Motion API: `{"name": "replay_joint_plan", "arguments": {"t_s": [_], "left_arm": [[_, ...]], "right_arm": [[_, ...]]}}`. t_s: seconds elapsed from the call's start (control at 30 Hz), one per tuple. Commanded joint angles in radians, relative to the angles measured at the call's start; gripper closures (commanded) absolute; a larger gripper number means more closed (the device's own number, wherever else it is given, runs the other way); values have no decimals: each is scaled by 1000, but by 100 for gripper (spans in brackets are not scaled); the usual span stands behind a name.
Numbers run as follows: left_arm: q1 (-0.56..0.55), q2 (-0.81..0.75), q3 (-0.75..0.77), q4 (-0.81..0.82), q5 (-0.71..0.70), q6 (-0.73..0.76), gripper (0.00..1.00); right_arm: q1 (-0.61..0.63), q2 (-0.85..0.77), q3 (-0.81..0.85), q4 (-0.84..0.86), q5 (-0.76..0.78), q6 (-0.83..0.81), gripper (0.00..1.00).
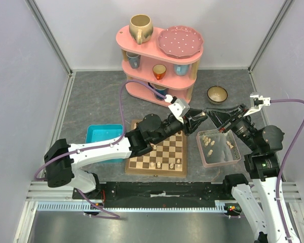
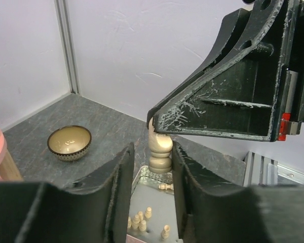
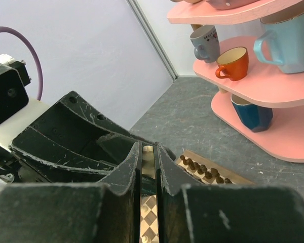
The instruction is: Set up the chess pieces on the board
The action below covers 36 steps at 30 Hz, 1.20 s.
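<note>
piece: one pale cream wooden chessman (image 2: 160,157), up in the air just right of the checkered wooden chessboard (image 1: 164,150), over the clear pink-rimmed tray (image 1: 220,163)
axis: long axis up-down in the left wrist view, ringed fat end pointing down
right gripper (image 3: 148,152): jaws clenched on its other end
left gripper (image 2: 152,152): jaws flank it, gap on one side, no grip yet

We log white-shelled left arm (image 1: 99,150), black joints, matching right arm (image 1: 263,195), purple cables (image 1: 122,104) off both wrists, scuffed black fingers (image 2: 116,195), small red tab (image 2: 286,126).
</note>
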Motion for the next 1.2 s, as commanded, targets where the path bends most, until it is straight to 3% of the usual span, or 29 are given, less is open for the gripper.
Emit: {"name": "replay_joint_plan", "arguments": {"t_s": [0.0,0.1,0.17,0.23,0.33,0.43,0.57,0.7,0.87,1.17], "left_arm": [[4,16,49,23,-18,30,65],[4,16,46,22,-18,28,85],[4,10,42,19,-18,28,98],[4,3,39,-7,-18,42,98],[4,-33,20,-58,-15,105,98],[4,-98,-34,-112,-39,198,98],[4,-191,-149,-129,-152,391,98],[2,-242,-203,-132,-208,539,98],[4,-274,-217,-144,-136,597,98],[5,-276,-133,-319,96,476,98]], "right_arm": [[4,-11,50,-3,-38,-12,100],[4,-14,55,-3,-38,-15,98],[4,-6,65,-16,-43,-21,83],[4,10,107,-83,-40,-64,67],[4,70,231,-249,-4,-160,52],[4,171,386,-448,28,-219,46],[4,319,612,-750,60,-266,44],[4,419,664,-953,19,-248,44],[10,422,603,-906,-81,-214,43],[45,397,515,-813,-202,-226,42]]}}
